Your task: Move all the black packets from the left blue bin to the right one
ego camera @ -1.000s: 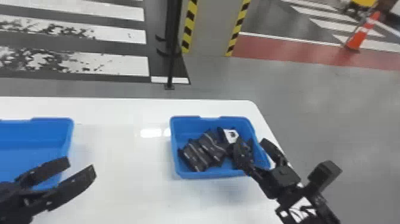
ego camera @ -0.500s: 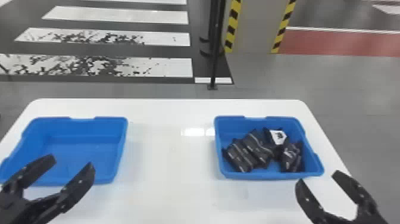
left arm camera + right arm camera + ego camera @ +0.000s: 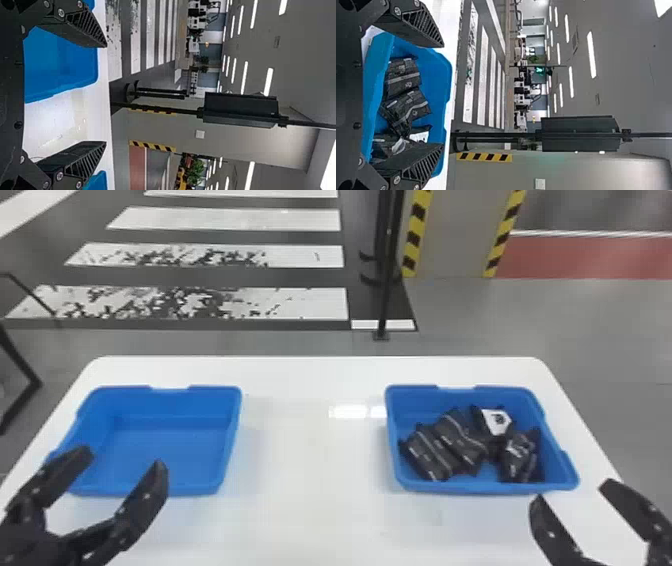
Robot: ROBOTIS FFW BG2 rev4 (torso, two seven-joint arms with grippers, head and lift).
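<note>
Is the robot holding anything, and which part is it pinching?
Nothing: the left gripper and right gripper are open and empty. The black packets lie in the right bin.

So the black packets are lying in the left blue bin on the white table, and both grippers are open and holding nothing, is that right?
Not the bin: the head view shows the black packets lying in the right blue bin on the white table. The rest holds: the left gripper and the right gripper are open and holding nothing.

On the table [image 3: 310, 510], left bin [image 3: 172, 445], right bin [image 3: 470, 488] with packets [image 3: 431, 455] inside
</note>
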